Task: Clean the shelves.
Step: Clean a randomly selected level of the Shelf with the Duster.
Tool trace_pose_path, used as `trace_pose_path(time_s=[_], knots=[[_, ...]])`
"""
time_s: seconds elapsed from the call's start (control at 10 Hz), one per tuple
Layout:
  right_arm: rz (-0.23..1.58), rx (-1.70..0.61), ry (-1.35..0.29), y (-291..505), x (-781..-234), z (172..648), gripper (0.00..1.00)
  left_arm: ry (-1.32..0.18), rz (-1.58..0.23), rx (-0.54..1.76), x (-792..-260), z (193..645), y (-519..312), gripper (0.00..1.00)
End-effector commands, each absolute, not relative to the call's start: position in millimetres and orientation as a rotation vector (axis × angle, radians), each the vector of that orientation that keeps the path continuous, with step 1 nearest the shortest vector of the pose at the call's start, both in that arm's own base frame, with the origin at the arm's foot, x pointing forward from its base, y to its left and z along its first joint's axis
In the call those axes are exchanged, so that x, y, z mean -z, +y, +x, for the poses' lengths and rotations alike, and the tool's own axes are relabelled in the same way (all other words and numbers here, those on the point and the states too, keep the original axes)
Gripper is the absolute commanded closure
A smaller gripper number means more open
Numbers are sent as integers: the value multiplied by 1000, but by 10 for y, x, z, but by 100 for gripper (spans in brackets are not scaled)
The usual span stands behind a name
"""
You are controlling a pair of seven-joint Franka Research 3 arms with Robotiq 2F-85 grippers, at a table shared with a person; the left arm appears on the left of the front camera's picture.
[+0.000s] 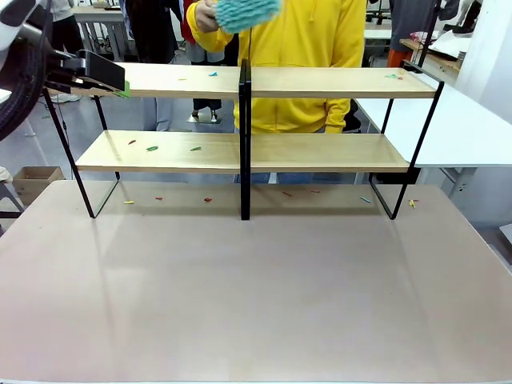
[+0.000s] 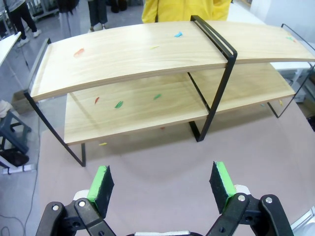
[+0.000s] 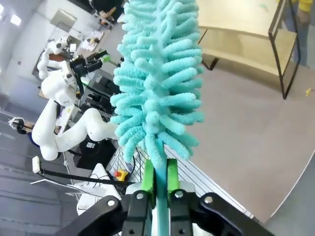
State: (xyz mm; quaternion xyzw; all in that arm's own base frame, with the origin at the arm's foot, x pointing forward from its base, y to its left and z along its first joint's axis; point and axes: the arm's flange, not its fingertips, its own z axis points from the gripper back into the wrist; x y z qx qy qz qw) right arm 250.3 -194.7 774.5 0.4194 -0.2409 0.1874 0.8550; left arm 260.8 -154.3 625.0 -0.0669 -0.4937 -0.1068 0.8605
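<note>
Shelves (image 1: 320,82) stand across the far half of the table (image 1: 256,304), with the centre post (image 1: 245,144) mid-span.

Contents, left to right:
- Top board (image 1: 160,81): we see a pale scrap and a blue scrap (image 1: 212,74) left of the post, and a green-blue one near the right end.
- Lower board (image 1: 320,152): a red scrap (image 1: 132,142) and two green ones, all left of the post.
- Table under the frame: yellow and red bits on the left, more red near the middle, and a yellow one by the right leg.

Left gripper (image 1: 112,80) sits in front of the shelves, above the height of the top board. It doesn't touch them. In its wrist view the left gripper (image 2: 162,182) is spread wide with nothing between the pads (image 2: 101,189). The shelves (image 2: 147,54) lie ahead of it, past a strip of bare table.

A person's hand (image 1: 205,16) is at a teal fluffy head (image 1: 248,12) above the top board, near the post.

Right gripper (image 3: 160,172) is clenched on the stem of a teal duster (image 3: 157,73). The shelves (image 3: 236,19) are well apart from it, end-on at that view's upper right.
</note>
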Motion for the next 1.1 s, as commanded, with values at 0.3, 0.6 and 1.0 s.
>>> trace_pose_path(time_s=[0.3, 0.6, 1.0], knots=[[675, -383, -519, -1210, -7675, 3284, 88, -1039, -133, 218, -6255, 2603, -1535, 0], [559, -318, -475, -606, -7423, 3953, 88, -1039, -133, 218, -6255, 2603, -1535, 0], [460, -331, -372, -188, -7057, 4378, 88, -1039, -133, 218, -6255, 2603, -1535, 0]])
